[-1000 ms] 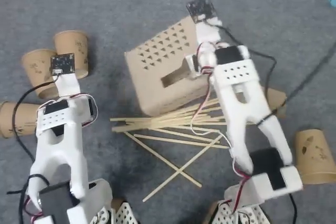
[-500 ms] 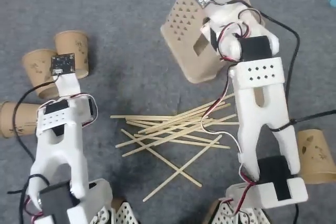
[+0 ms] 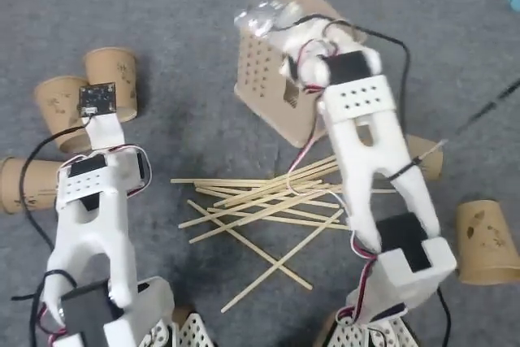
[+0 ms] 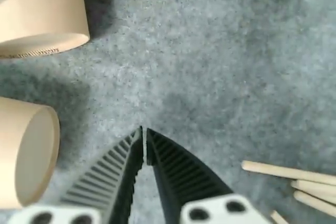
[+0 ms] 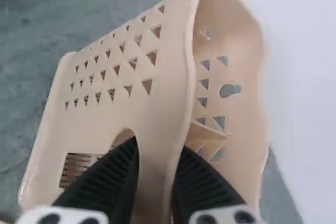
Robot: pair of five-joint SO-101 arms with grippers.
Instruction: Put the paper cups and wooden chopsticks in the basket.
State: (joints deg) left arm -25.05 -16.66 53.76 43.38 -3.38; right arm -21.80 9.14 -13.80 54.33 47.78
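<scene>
beyond the chopsticks (image 3: 262, 198), right claw (image 5: 155, 151) clamps the tilted basket (image 5: 121, 77).

In the high view the right arm (image 3: 370, 144) covers one side of the basket (image 3: 264, 79), whose top corner is blurred. It also covers parts of the chopsticks (image 3: 244, 201) and the right cup (image 3: 429, 160). The left arm (image 3: 93, 201) hides part of the back cup (image 3: 53, 103). The view's edge cuts the left cup (image 3: 24, 184).
</scene>
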